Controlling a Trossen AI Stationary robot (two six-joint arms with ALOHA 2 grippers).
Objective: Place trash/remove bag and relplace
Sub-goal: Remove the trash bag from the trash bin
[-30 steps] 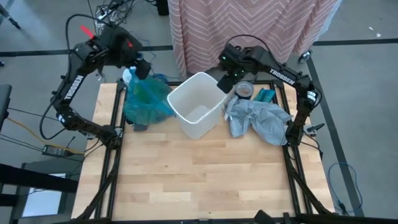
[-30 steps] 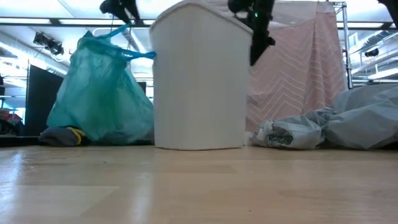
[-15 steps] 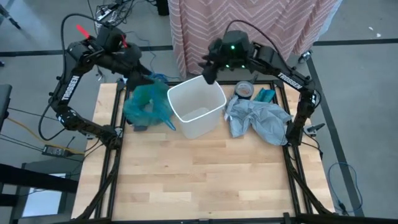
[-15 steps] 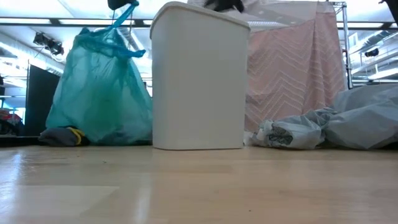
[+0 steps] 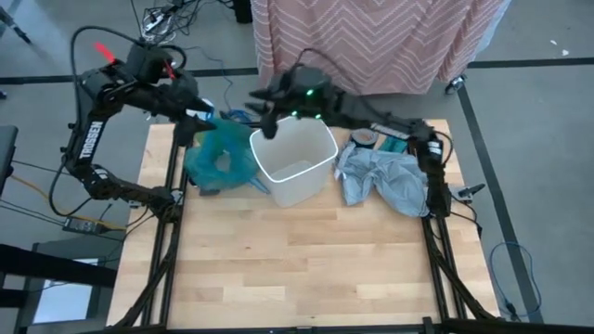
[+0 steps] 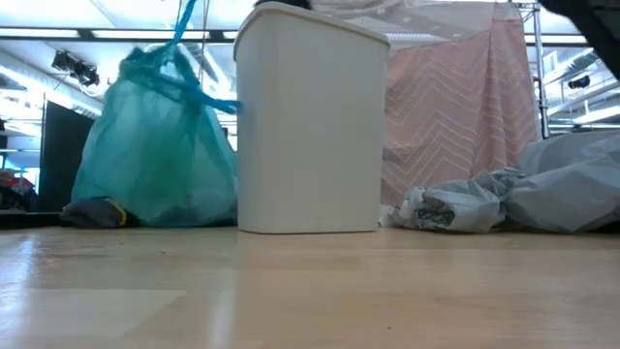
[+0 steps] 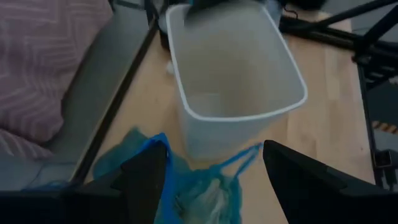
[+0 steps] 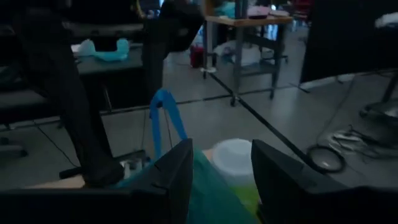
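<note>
Teal bag (image 5: 221, 156) beside one white bin (image 5: 293, 170), left claw (image 7: 211, 177) wide, right claw (image 8: 219, 171) parted, empty.

A grey floor (image 5: 538, 139) surrounds the wooden table (image 5: 297, 269), with a pink zigzag curtain (image 5: 371, 37) behind.

1. The bag (image 5: 220, 155) is a thin teal-green plastic liner, full and bunched, and it sits on the table just beside the white bin (image 5: 292, 160).
2. Its blue drawstring (image 6: 181, 29) rises from the gathered top.
3. The trash cannot be told apart inside it.
</note>
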